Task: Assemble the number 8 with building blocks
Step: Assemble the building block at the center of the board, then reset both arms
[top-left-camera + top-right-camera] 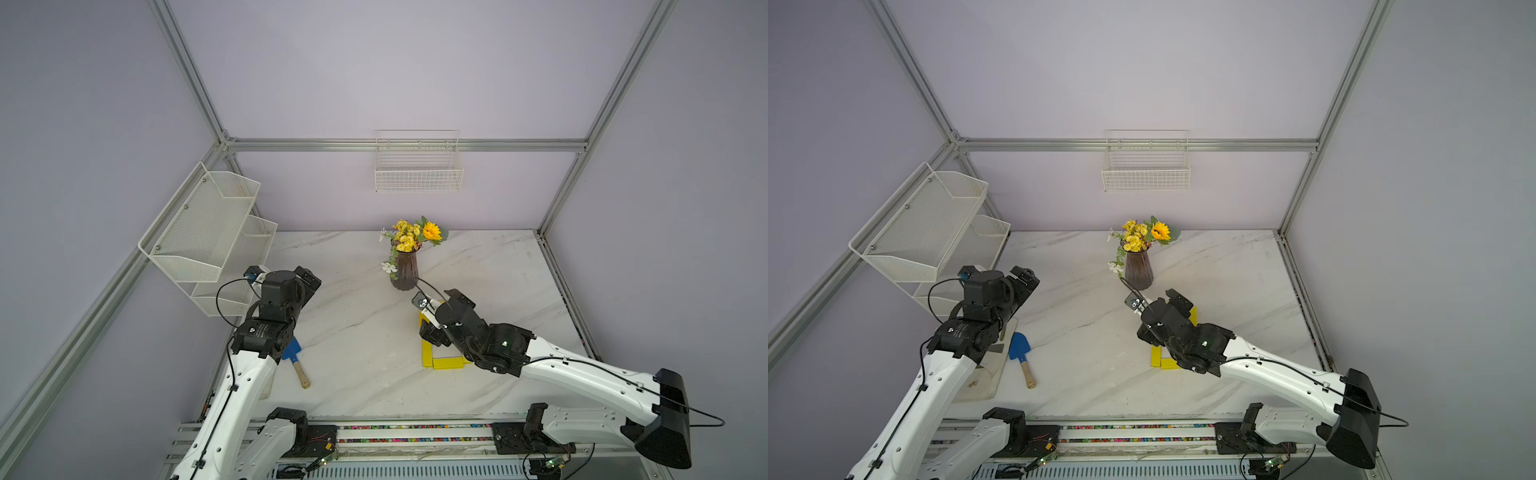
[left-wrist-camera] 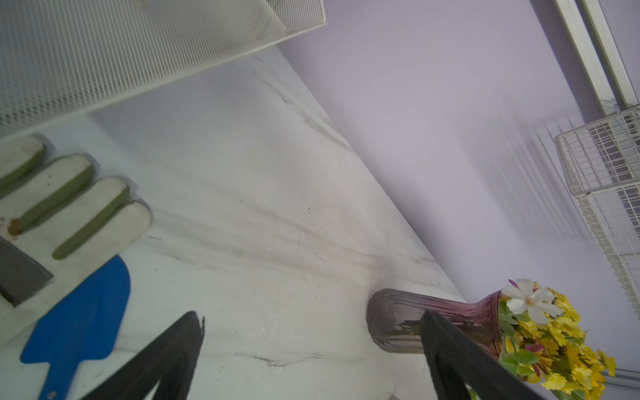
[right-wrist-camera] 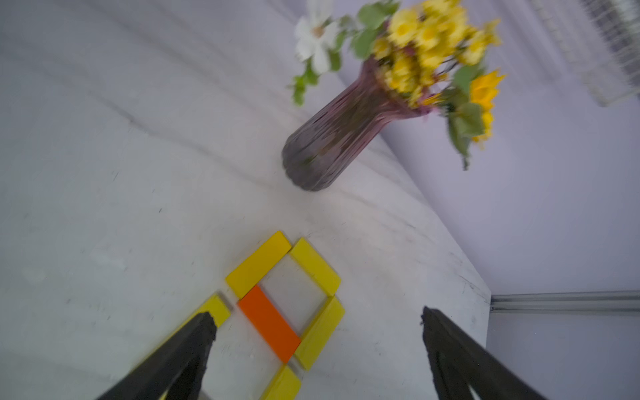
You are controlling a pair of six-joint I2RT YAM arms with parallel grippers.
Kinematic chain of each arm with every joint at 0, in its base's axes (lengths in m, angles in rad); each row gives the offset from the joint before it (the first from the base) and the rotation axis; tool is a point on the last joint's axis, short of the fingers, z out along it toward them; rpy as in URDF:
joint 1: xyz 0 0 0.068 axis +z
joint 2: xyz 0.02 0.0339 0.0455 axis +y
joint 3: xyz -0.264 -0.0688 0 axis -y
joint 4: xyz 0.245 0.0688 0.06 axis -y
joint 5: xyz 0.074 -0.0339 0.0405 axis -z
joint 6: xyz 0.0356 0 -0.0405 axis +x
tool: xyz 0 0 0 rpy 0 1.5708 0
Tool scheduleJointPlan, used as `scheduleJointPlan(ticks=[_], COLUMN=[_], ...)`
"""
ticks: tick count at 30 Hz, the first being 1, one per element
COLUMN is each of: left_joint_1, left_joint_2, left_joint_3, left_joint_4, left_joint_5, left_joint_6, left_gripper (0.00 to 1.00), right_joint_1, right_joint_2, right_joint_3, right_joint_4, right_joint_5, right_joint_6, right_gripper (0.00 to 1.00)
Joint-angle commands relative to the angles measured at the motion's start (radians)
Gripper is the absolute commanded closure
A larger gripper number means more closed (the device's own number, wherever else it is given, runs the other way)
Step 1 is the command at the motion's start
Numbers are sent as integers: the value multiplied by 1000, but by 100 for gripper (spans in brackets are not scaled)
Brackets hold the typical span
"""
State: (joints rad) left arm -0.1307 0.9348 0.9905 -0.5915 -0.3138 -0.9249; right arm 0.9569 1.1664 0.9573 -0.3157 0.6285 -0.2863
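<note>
The number 8 [image 3: 277, 311] lies flat on the white marble table [image 1: 353, 332], right of the middle and just in front of the vase [image 1: 405, 272]. In the right wrist view, which is a little blurred, the orange bar [image 3: 269, 323] forms the middle stroke. Three yellow bars [image 3: 258, 265] close a square with it on the side nearer the vase. Two more yellow bars lead away from the ends of the orange bar, one partly hidden behind a finger and the other cut off by the picture's edge. In both top views the arm covers most of the figure; only bits of the far loop show past the gripper, and the near corner, where a side bar [image 1: 428, 351] meets the bottom bar [image 1: 448, 363].

The right gripper [image 3: 317, 317] hangs over the figure with its jaws wide apart, holding nothing and touching no bar.

The vase is dark and ribbed and holds yellow flowers [image 1: 415, 235]. Well off to the left, the left gripper [image 2: 313, 317] is raised above bare table, jaws spread wide with nothing between them. Below that arm lie a trowel [image 1: 293, 353] with a blue blade and wooden handle, and beside it a pale glove [image 2: 69, 207]. A white mesh shelf [image 1: 208, 232] hangs on the left wall and a wire basket [image 1: 417, 168] on the back wall
</note>
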Motion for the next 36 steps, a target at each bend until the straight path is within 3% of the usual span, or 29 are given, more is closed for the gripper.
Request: scheduleJointPlan(ticks=[1, 4, 6, 9, 12, 16, 18, 21, 22, 24, 27, 29, 36], left_joint_1=[8, 8, 11, 17, 29, 71, 120, 182, 195, 215, 224, 241, 253], left_joint_2=[19, 15, 19, 55, 108, 107, 87, 84, 99, 151, 280, 357, 351], left_joint_3=[49, -22, -75, -134, -183, -339, -424, -564, -597, -622, -603, -592, -576], left_joint_4=[39, 181, 283, 410, 512, 738, 842, 1048, 1115, 1192, 1254, 1335, 1309], left_joint_5=[-138, -231, -241, -259, -218, -160, -129, -29, 1, 59, 111, 164, 248], left_joint_6=[232, 386, 473, 537, 609, 739, 722, 722, 722, 721, 726, 742, 796], left_gripper=[0, 0, 0, 0, 0, 0, 0, 0, 0, 0, 0, 0, 0], right_joint_1=[-152, -388, -521, -731, -874, -939, -983, -1005, -1015, -1036, -1041, -1041, -1037], right_joint_2=[-40, -97, -103, -18, 105, 243, 320, 386, 420, 495, 479, 472, 473], right_joint_3=[-106, -268, -384, -478, -500, -578, -563, -549, -558, -641, -700, -683, -629], right_joint_4=[372, 601, 771, 935, 993, 1265, 1270, 1335, 1368, 1619, 1695, 1644, 1554], right_joint_5=[93, -22, -54, -127, -305, -466, -570, -614, -616, -617, -598, -556, -495], right_joint_6=[72, 124, 82, 77, 170, 190, 235, 270, 278, 304, 311, 331, 348], right_gripper=[3, 3, 3, 3, 3, 3, 3, 3, 3, 3, 3, 3, 3])
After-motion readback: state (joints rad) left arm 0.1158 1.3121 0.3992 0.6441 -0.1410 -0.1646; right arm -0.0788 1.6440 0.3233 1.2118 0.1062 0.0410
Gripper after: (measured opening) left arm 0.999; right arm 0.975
